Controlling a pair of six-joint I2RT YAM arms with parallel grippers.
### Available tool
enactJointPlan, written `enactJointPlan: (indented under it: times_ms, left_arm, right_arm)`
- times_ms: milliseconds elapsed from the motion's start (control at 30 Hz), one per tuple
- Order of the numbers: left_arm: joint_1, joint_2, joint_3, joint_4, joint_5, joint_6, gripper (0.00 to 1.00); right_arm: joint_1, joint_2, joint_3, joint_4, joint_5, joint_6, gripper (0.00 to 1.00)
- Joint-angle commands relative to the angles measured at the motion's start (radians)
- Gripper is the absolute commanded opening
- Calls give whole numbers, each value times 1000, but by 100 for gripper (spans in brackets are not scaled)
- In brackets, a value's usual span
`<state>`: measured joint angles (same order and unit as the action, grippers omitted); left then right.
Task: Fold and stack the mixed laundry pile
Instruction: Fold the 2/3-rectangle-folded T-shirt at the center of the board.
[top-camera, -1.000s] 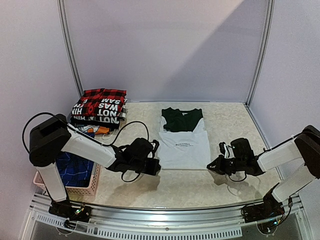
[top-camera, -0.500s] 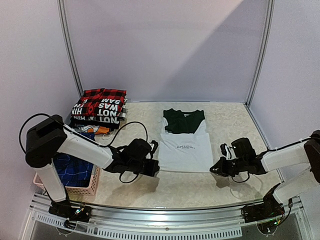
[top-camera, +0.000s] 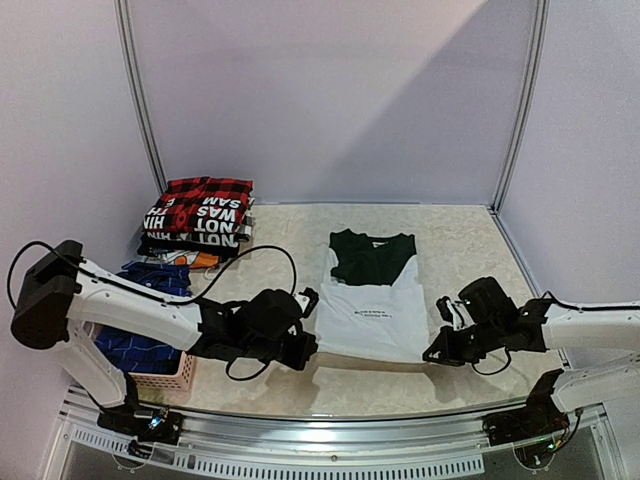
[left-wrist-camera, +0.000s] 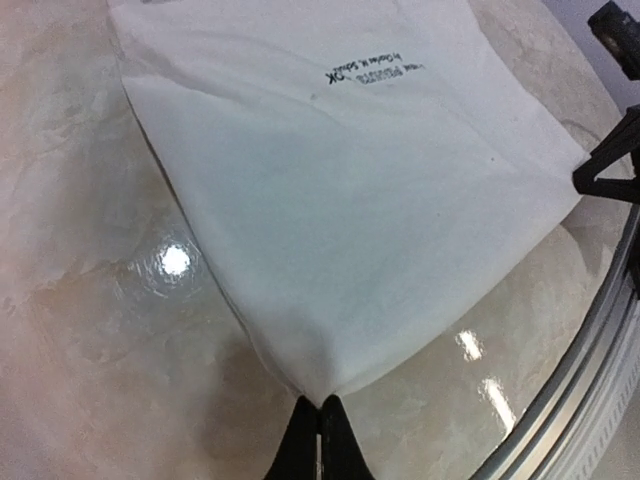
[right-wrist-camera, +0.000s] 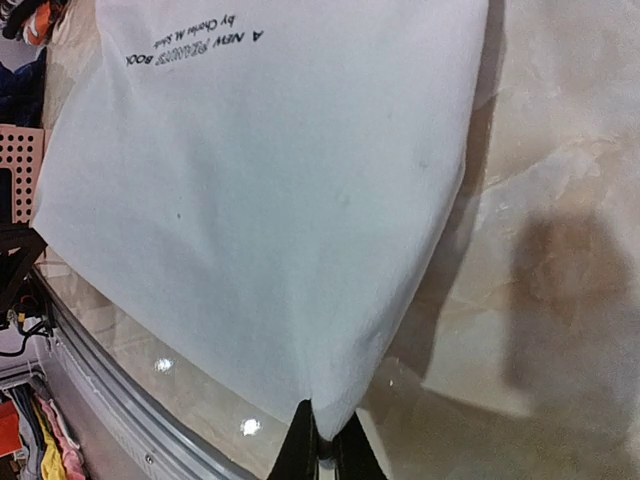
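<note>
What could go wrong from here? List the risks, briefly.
1. The left gripper and right gripper each pinch only the very tip of a corner of the white T-shirt; either corner could slip out.
2. The held hem sits near the front rail; pulling nearer might snag it.

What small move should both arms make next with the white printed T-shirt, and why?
Probably lift both near corners together and carry them toward the dark-green collar end. The left pincer and right pincer are each shut on a near corner of the white printed T-shirt, which lies spread out.
</note>
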<state>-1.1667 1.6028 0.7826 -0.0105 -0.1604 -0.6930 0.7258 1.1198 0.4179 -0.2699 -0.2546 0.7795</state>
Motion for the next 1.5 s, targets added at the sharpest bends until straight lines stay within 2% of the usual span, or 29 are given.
enactJointPlan:
  times_ms: [0,367,567,667,933,1333,1467]
  left_arm:
    - [-72,-86,23,-167,-113,-15,0]
    - [-240,-188,77,-310,-233,-63,0]
    - [-338,-220,169,-404,-312,-77,0]
    - [-352,-221,209,-448,-355,-70,0]
    - [-319,-188,291,-506,-426,-25,0]
    - [-154,-164,333,-505,-348,52,0]
    - [-102,-173,333,-501,-322,80,0]
  right_arm:
    - [21,-89,63,-219,28,13,0]
    - [36,-255,207,-509,25,-14,0]
    - [36,-318,278,-595,33,-27,0]
    - [35,-327,318,-632,59,-35,0]
    - [35,-289,442,-688,212,-61,0]
    - [36,-75,624,-702,467,-87,0]
    - [32,42,709,-713,550,-102,0]
